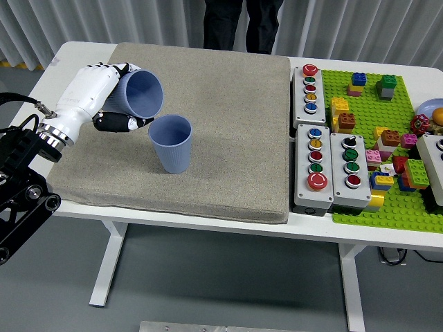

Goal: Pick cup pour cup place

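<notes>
My left hand (114, 97), white with black fingertips, is shut on a blue cup (142, 95) and holds it above the grey mat (228, 138). The held cup is tipped to the right, its mouth facing a second blue cup (171, 143) that stands upright on the mat just below and right of it. The rim of the tilted cup nearly meets the rim of the standing one. My thumb lies along the held cup's lower side. Nothing shows inside either cup.
Three grey button boxes (309, 88) (331, 171) stand right of the mat. A green baseplate (408, 207) with several toy bricks fills the far right. A person's dark legs (242, 24) stand behind the table's far edge.
</notes>
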Available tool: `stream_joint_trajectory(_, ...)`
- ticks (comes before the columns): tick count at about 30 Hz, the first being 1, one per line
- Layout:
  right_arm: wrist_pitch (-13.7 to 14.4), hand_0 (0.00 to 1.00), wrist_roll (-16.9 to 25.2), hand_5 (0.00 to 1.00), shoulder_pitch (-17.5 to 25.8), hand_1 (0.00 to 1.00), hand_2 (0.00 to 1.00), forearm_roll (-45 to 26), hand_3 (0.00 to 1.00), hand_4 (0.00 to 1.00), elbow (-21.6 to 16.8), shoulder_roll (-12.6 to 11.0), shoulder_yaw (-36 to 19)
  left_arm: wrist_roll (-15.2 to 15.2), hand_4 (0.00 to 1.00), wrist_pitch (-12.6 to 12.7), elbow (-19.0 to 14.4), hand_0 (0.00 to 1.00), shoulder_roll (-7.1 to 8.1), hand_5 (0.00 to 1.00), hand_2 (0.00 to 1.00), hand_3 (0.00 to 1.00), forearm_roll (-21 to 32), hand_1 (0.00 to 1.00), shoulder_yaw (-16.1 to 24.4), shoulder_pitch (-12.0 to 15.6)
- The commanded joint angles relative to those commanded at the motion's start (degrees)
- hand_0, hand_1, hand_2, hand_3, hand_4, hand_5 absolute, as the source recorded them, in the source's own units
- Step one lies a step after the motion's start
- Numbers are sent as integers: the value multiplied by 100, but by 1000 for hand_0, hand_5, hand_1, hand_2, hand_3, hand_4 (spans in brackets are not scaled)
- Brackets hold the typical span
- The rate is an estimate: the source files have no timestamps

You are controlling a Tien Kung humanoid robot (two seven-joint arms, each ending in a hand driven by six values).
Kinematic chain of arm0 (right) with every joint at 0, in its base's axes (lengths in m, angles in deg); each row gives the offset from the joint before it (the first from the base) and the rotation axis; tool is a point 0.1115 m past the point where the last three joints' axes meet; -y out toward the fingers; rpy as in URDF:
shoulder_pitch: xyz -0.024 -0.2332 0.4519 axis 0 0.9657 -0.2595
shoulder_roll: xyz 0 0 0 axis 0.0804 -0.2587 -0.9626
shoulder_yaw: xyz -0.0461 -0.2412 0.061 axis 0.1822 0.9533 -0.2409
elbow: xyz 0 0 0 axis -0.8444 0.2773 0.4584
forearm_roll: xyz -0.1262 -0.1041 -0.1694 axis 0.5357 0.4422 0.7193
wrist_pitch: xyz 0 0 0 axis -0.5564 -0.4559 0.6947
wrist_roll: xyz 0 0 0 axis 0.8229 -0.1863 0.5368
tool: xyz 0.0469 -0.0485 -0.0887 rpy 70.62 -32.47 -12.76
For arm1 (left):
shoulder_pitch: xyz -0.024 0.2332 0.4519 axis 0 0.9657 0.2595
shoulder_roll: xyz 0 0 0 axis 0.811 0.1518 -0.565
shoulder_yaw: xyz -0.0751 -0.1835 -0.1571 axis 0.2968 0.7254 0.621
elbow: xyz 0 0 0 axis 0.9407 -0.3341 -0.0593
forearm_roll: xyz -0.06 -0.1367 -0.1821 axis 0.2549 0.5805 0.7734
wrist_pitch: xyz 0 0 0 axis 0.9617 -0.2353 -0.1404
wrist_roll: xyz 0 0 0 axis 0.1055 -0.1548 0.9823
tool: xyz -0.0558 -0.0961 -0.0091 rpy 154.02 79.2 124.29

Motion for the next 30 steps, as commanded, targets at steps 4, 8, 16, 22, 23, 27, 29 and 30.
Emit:
stream_joint_trajectory(4, 1, 720, 0, 329, -6, 679, 717, -6, 687, 310, 0, 0, 3, -1, 824, -8, -17, 696, 8, 185, 594, 510, -61, 586, -27, 1)
stream_joint_trajectory(8, 2, 720, -2, 329, -8, 679, 717, -6, 687, 310, 0, 1, 4, -4, 824, -12, -25, 696, 14, 185, 594, 510, -107, 586, -53, -6)
stream_joint_trajectory(16, 2, 720, -2, 330, -2, 679, 717, 9, 688, 312, 0, 0, -7, -42, 815, -12, -53, 695, 44, 182, 594, 509, -422, 586, -101, -19)
stream_joint_trajectory(22, 2, 720, -2, 328, 20, 679, 717, 17, 688, 312, 0, 0, -5, -58, 811, 14, -14, 695, 67, 179, 592, 509, -641, 587, -149, -36)
stream_joint_trajectory(23, 2, 720, -2, 328, 22, 679, 717, 18, 688, 312, 0, 0, -5, -61, 811, 17, -15, 695, 70, 179, 592, 509, -670, 587, -153, -37)
stream_joint_trajectory(27, 0, 720, -5, 328, 19, 679, 717, 32, 688, 312, 0, -1, -11, -98, 811, 79, 10, 695, 76, 179, 592, 509, -758, 587, -197, -70)
stream_joint_trajectory(29, 2, 720, -4, 328, 18, 679, 717, 29, 688, 312, 0, -1, -13, -126, 808, 110, 24, 695, 82, 174, 592, 510, -815, 588, -212, -80)
stream_joint_trajectory(30, 2, 720, -4, 328, 19, 679, 717, 29, 688, 312, 0, -1, -13, -130, 808, 115, 26, 695, 87, 174, 592, 510, -832, 588, -216, -80)
